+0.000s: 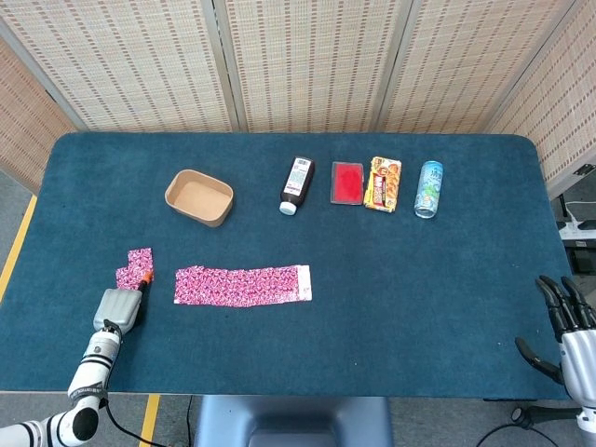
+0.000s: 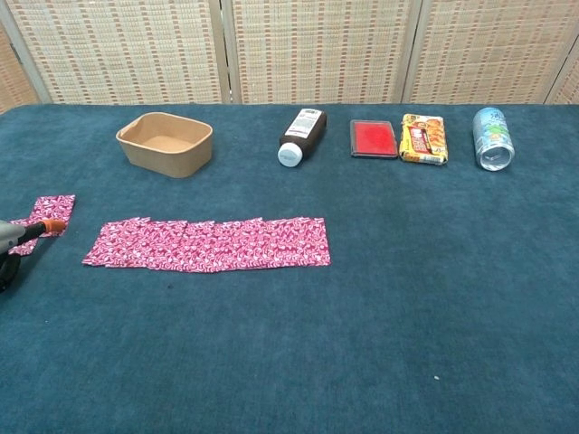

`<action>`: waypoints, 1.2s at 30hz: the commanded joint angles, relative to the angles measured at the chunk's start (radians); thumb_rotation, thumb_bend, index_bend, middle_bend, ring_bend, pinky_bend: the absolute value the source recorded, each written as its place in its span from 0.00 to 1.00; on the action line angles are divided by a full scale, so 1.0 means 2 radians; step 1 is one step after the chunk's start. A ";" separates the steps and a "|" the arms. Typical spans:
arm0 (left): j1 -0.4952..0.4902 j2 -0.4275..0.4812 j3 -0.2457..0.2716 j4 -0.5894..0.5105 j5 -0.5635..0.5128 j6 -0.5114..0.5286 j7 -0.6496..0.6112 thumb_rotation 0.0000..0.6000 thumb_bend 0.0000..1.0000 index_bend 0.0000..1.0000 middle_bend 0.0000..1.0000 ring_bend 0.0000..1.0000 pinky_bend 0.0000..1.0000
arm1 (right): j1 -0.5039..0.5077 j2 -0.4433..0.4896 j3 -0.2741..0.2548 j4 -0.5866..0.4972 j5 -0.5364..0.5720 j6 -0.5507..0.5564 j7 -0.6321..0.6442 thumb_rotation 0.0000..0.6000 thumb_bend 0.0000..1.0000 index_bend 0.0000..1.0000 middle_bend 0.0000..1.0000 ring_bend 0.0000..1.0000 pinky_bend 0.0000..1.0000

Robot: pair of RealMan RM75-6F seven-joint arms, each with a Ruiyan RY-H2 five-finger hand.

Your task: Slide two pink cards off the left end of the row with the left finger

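Note:
A row of overlapping pink patterned cards (image 1: 242,285) lies on the blue table (image 1: 391,279), also seen in the chest view as the row (image 2: 206,243). Two pink cards (image 1: 136,266) lie apart to the left of it, overlapping each other, separated by a gap of bare cloth. My left hand (image 1: 118,307) lies at the table's front left. Its one outstretched finger's orange fingertip (image 1: 146,277) presses on the nearer loose card (image 2: 47,217); the other fingers look curled in. My right hand (image 1: 566,324) hangs past the front right corner, fingers apart, holding nothing.
Along the back stand a brown paper bowl (image 1: 198,196), a dark bottle lying down (image 1: 296,184), a red case (image 1: 347,182), a snack packet (image 1: 383,183) and a can on its side (image 1: 428,189). The table's left edge is close to the loose cards.

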 commanded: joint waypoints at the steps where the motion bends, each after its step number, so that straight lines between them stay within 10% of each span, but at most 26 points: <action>1: -0.008 -0.006 -0.007 0.013 -0.011 -0.005 0.007 1.00 0.86 0.00 0.71 0.66 0.66 | 0.000 0.000 0.000 -0.001 0.001 -0.001 -0.001 1.00 0.13 0.00 0.08 0.00 0.25; 17: -0.017 -0.014 -0.011 0.026 0.000 -0.001 -0.004 1.00 0.86 0.00 0.72 0.66 0.66 | 0.000 0.002 0.000 -0.002 0.002 -0.002 0.000 1.00 0.13 0.00 0.08 0.00 0.25; 27: 0.037 0.101 0.045 -0.151 0.200 0.090 -0.117 1.00 0.86 0.00 0.72 0.67 0.67 | 0.003 0.006 0.001 -0.006 0.008 -0.010 0.000 1.00 0.13 0.00 0.08 0.00 0.25; 36: 0.136 0.136 0.083 -0.114 0.316 0.247 -0.218 1.00 0.72 0.00 0.51 0.58 0.68 | 0.000 0.002 0.003 -0.006 0.008 -0.002 -0.002 1.00 0.13 0.00 0.08 0.00 0.25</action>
